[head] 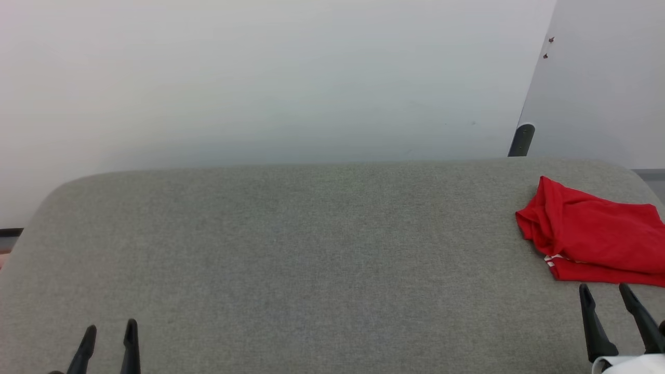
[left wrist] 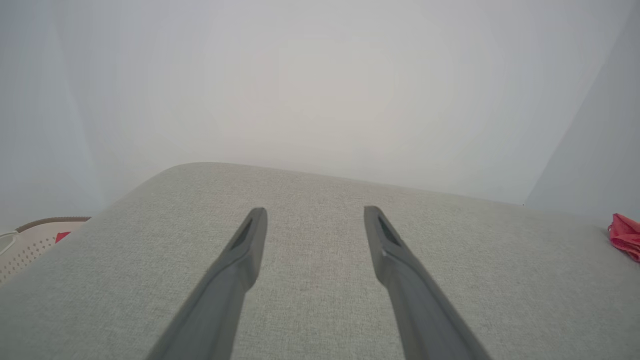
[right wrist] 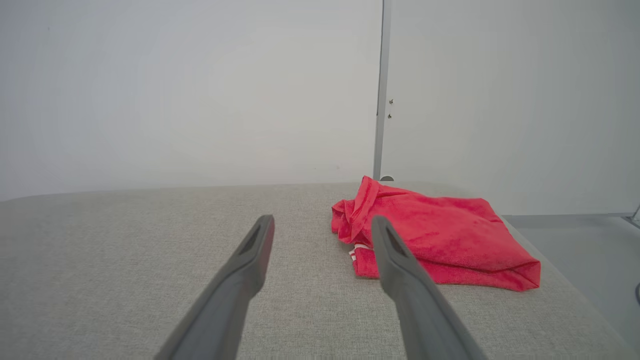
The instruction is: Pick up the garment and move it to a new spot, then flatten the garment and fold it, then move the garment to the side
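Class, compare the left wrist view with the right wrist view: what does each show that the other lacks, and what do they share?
Left wrist view adds: a cream perforated basket at its left edge, and the open left gripper.
Right wrist view adds: the open right gripper and the white trim on the garment.
Shared: the red garment, the grey padded surface and the pale wall.

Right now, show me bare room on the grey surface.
The grey surface is bare from its left edge to the garment, ahead of the left tool. Crowded at the right end: the red garment lies just beyond the right tool.
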Robot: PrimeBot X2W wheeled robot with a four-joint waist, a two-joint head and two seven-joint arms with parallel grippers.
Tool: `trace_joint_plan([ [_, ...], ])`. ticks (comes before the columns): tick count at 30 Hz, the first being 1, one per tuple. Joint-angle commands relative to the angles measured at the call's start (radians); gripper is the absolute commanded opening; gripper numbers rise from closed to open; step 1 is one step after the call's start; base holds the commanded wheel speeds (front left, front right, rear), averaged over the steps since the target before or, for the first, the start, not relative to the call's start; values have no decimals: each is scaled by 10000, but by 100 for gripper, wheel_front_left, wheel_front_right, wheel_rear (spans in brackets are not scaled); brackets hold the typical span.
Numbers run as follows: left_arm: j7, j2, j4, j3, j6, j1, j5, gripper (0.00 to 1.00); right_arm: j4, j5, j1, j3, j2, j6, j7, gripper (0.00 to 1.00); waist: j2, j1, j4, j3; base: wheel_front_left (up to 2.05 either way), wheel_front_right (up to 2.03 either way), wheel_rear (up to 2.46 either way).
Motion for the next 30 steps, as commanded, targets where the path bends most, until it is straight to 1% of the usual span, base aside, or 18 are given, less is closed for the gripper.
trace_joint_plan([
  [1,-7,14,-50,-24,-36,134,41,100,-156,-115,210,-95,94,-7,45,100,0,0,-18,-2,0,0,0],
  [13,-7,95,-187,-52,-38,232,-36,100,-826,-232,869,-445,545,-7,309,100,0,0,-70,16,0,0,0],
  [26,-7,218,-266,-143,-39,231,114,100,-896,-280,982,-387,617,-7,370,100,0,0,-47,84,0,0,0],
  [27,-1,167,-212,-167,0,178,46,0,-849,-236,864,-390,615,0,359,0,0,0,-48,85,0,0,0],
  [30,9,-47,62,-229,2,247,13,0,-564,-219,912,-365,748,0,370,0,0,0,-48,87,0,0,0],
])
